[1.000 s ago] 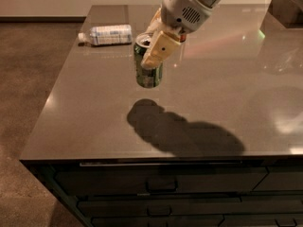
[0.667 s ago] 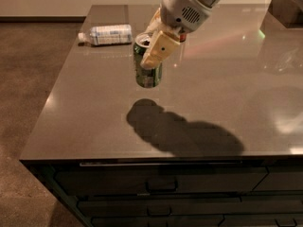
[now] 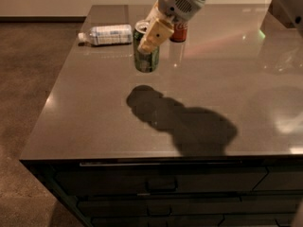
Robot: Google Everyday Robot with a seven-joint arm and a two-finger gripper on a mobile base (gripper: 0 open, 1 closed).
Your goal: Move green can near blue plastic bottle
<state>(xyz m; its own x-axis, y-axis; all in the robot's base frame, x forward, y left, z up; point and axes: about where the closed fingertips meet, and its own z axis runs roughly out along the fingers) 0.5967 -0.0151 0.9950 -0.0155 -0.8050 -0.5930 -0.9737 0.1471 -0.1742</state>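
The green can, with pale markings and a silver top, hangs upright a little above the grey tabletop, its shadow on the surface below. My gripper reaches in from the upper right and is shut on the can's upper part; one tan finger lies across its front. The blue plastic bottle, clear with a pale label and white cap, lies on its side at the table's far left, a short way left of and behind the can.
A red cola can stands just behind the gripper, partly hidden by it. The table's left edge runs close to the bottle. Dark drawers sit under the front edge. The arm's shadow falls on the middle of the table.
The gripper has carried the green can slightly farther back and left, toward the bottle. The red cola can now shows behind the gripper. The bottle has not moved.
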